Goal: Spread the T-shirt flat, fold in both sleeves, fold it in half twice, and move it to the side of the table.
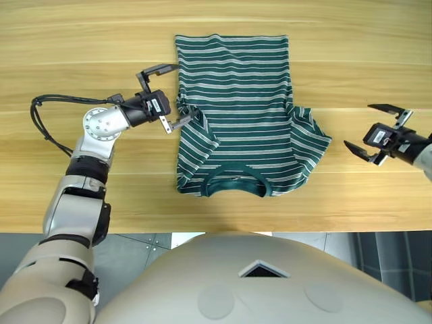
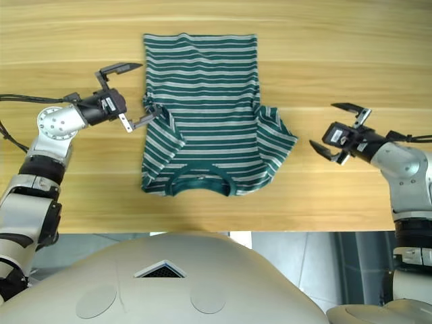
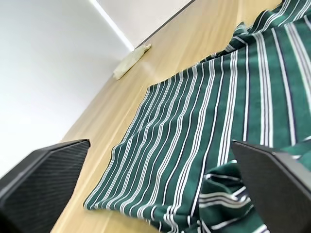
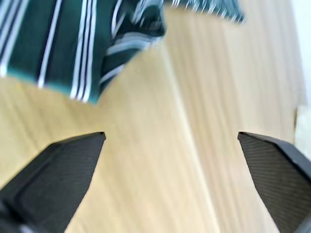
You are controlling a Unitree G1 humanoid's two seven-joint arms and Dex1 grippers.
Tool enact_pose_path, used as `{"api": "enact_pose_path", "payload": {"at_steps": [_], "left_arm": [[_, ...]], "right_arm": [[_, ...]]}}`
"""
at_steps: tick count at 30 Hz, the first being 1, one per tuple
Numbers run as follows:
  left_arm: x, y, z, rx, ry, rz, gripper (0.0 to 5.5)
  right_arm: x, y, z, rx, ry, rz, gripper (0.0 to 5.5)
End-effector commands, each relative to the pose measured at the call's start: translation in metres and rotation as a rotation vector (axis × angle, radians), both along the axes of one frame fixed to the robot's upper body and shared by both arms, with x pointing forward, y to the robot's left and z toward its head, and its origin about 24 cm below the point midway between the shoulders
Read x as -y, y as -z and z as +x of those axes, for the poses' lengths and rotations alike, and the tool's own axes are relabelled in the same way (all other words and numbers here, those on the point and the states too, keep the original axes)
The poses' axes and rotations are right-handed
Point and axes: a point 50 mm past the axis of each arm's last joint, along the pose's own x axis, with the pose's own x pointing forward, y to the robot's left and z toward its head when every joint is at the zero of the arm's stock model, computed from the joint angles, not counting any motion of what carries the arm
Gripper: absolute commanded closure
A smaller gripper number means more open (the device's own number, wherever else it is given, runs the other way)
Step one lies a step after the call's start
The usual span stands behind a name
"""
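Observation:
A green T-shirt with white stripes (image 1: 236,115) lies on the wooden table (image 1: 81,40), collar toward me and hem at the far side. Its left sleeve (image 1: 200,132) is folded in over the body. The right sleeve (image 1: 312,135) sticks out, slightly bunched. My left gripper (image 1: 170,96) is open at the shirt's left edge, one fingertip above the folded sleeve. In the left wrist view the striped cloth (image 3: 214,136) lies between the open fingers (image 3: 43,174). My right gripper (image 1: 375,131) is open over bare wood, a short way right of the right sleeve (image 4: 121,43).
The table's near edge (image 1: 135,229) runs just below the collar. A small pale object (image 3: 132,59) lies far off on the table in the left wrist view. Bare wood stretches to both sides of the shirt.

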Motion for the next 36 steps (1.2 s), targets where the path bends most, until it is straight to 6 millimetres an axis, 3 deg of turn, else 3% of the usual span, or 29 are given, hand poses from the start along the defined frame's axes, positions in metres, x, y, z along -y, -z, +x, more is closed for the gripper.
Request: {"api": "enact_pose_path", "payload": {"at_steps": [1,6,16,24,36], "left_arm": [[-0.002,-0.003,0.001,-0.012,-0.002,-0.003,0.1],[-0.004,-0.004,0.003,-0.012,-0.016,0.001,0.1],[-0.004,-0.004,0.004,-0.003,-0.024,0.019,0.1],[-0.002,-0.005,0.005,-0.003,-0.018,0.018,0.1],[0.0,-0.003,0.005,-0.009,-0.016,0.014,0.1]], "right_arm": [[-0.004,0.018,-0.008,-0.063,0.001,-0.016,0.47],[-0.019,0.03,-0.006,-0.083,-0.031,0.016,0.47],[-0.022,0.035,-0.001,-0.104,-0.05,0.021,0.47],[-0.025,0.039,-0.001,-0.136,-0.062,0.037,1.72],[-0.03,0.042,-0.004,-0.153,-0.085,0.053,4.03]]}}
